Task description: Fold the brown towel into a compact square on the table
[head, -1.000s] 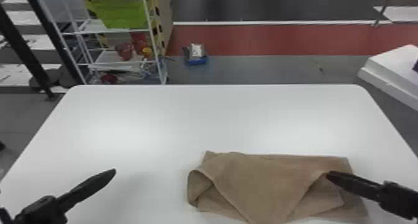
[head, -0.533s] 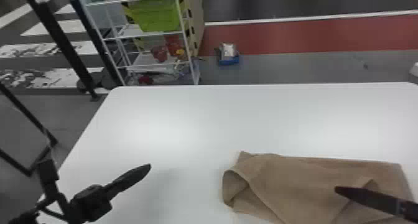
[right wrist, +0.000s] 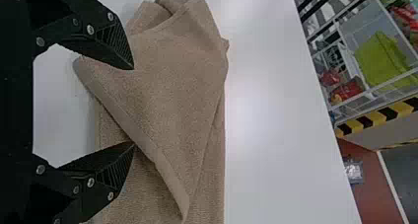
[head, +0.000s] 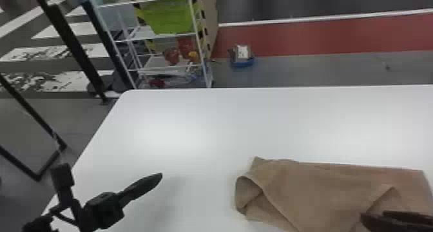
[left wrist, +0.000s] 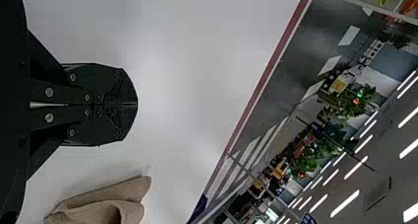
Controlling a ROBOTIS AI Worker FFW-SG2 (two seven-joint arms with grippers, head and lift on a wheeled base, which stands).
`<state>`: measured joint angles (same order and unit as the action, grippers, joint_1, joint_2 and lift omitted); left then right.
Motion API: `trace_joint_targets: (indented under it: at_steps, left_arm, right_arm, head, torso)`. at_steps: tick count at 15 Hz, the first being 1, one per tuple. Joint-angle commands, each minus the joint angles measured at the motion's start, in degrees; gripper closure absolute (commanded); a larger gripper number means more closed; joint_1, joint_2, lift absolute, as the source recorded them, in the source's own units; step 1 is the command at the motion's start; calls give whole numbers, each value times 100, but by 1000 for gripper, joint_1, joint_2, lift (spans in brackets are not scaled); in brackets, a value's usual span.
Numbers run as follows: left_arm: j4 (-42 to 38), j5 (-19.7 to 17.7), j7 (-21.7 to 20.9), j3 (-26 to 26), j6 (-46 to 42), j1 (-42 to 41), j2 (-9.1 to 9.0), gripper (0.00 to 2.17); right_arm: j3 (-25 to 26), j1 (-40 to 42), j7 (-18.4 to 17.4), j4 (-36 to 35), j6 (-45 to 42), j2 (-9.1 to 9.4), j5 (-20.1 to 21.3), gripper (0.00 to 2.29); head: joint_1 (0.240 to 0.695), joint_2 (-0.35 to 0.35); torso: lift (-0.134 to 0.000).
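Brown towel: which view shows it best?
The right wrist view: the towel lies large there, its folded-over flap between the right gripper's open fingers. The head view shows it smaller, partly behind that gripper; the left wrist view catches one end.

1. A white rack (head: 145,0) stands in the background, holding a green bin (head: 170,18) above red items (head: 172,55).
2. Near it, a blue tray (head: 241,64) on the floor holds a pale packet (head: 242,51).
3. A red strip (head: 306,39) crosses the floor.
4. The left wrist view shows leafy plants (left wrist: 362,98) and ceiling lights (left wrist: 345,203).
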<state>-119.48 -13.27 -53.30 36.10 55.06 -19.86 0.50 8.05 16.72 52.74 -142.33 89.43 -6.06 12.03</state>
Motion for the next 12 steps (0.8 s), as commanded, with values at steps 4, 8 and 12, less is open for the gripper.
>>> trace_joint_targets:
  at_steps: [4,8,12]
  left_arm:
    - [83,61,13,-59,-61,43,20,1710]
    - [145,61,-13,-50,-78,43,73,1710]
    - [189,52,-22,-50,-78,43,134,1710]
  right_arm:
    - [-717,51,-335,21,65,61,590,505]
    - [-1086,-134,-475,241,65,79,915,356]
    - [-1156,-362,-484,601,65,176,942,373]
  head:
    - [695,225]
    - [695,244]
    - [695,260]
  torso:
    - [-124]
    - [-124]
    - [-124]
